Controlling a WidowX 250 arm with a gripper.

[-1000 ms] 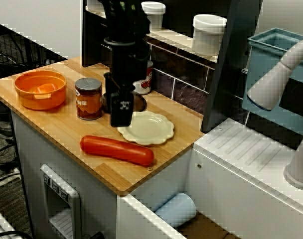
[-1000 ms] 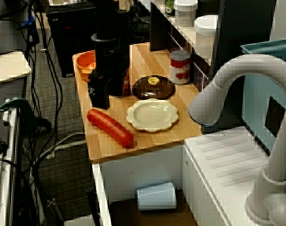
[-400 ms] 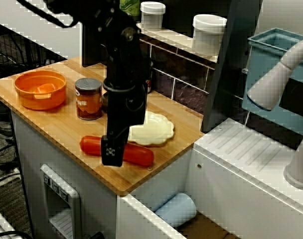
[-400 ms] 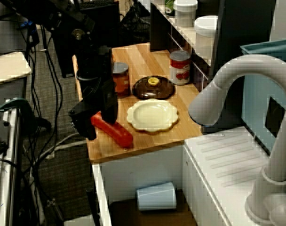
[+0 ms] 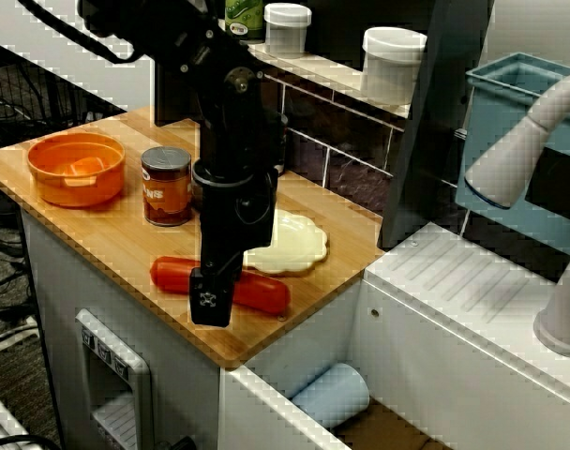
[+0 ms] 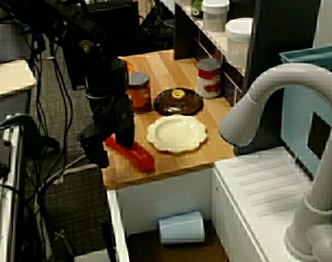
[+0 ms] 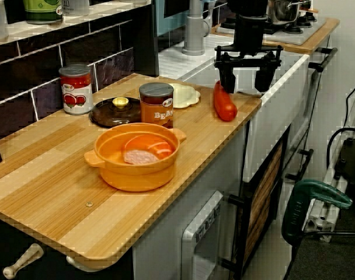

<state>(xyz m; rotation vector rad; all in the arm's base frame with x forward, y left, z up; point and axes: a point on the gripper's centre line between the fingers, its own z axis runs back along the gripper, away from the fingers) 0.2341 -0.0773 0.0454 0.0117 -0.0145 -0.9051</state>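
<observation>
tool (image 7: 246, 77): fingers apart, empty, hanging over the front edge of the desk (image 7: 43, 192) | sausage (image 7: 224, 102): flat on desk, unheld, just beside tool's near finger, narrower than its gap | plate (image 7: 188, 96): bare, beside sausage

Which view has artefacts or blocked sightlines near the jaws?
Front view: sawtooth aliasing on the wooden counter edge; black robot arm covers the middle of the long red sausage. Sink-side view: pale grey faucet looms in the foreground, arm dark. End-on view: clearest, jaws open.
</observation>
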